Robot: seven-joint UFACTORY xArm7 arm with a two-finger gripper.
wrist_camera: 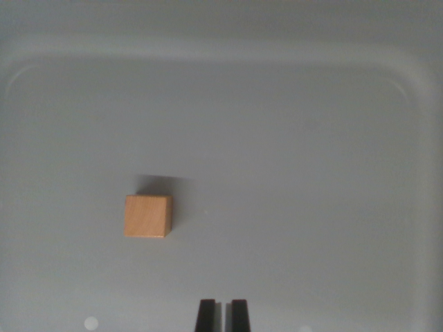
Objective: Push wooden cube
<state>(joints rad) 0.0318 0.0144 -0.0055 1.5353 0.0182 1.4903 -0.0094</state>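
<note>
The wooden cube (pixel 147 216) looks light, rigid and not fragile; on this smooth surface it should slide easily and may spin if pushed off-centre, so contact belongs flat against the middle of one side face. It is a small, pale tan block with crisp edges, casting a shadow on its far side. It sits left of centre in a shallow grey tray (pixel 325 138). The gripper (pixel 221 315) hangs nearer and to the right, well apart, fingertips almost together with only a slim gap.

gripper (pixel 221 315): only the two dark fingertips show, the rest cut off by the bottom edge. tray (pixel 415 76): raised rim soft and blurred, corners indistinct. wooden cube (pixel 147 216): grain unreadable.
</note>
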